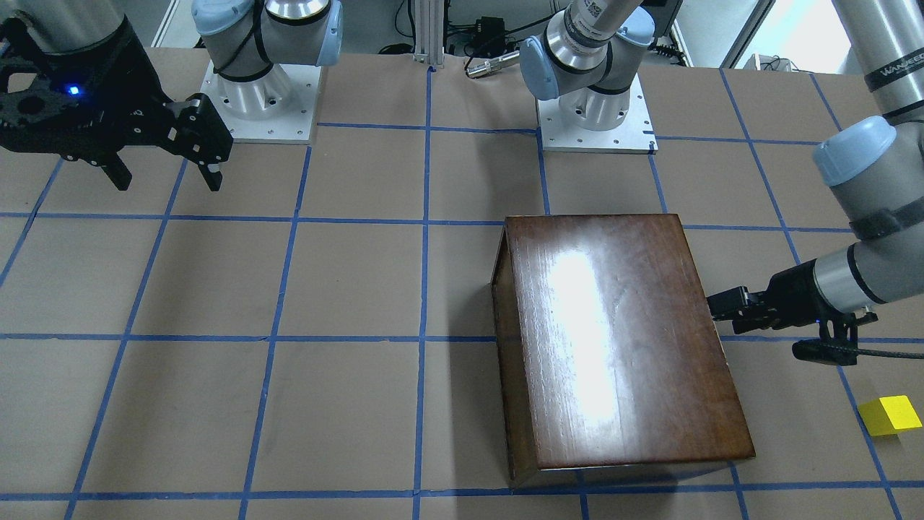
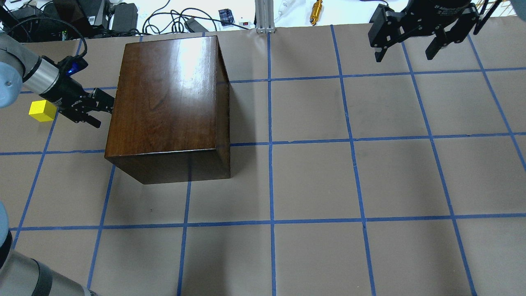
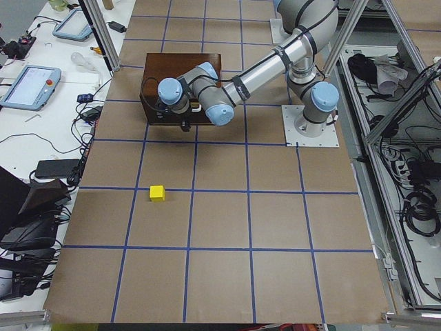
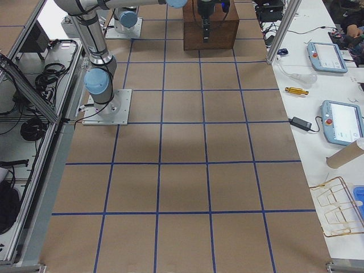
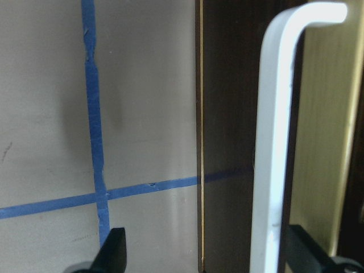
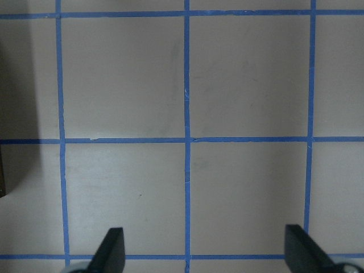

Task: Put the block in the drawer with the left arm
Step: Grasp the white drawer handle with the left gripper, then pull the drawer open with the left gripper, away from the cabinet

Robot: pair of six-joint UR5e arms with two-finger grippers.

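Note:
The yellow block (image 1: 889, 416) lies on the table, apart from the box and to the left of my left gripper; it also shows in the overhead view (image 2: 42, 111) and the left side view (image 3: 157, 193). The dark-brown box (image 2: 168, 94) stands with its drawer pushed in. My left gripper (image 2: 107, 107) is open at the box's side face. In the left wrist view the dark drawer front (image 5: 227, 142) and its white pull (image 5: 273, 142) fill the right half of the frame, with the pull beside the right-hand finger. My right gripper (image 2: 404, 55) is open and empty, high above the table.
The table is brown paper with a blue tape grid (image 2: 271, 142). The two arm bases (image 1: 260, 108) stand on the robot's side. Cables and tools (image 2: 176, 18) lie beyond the table's far edge, close behind the box.

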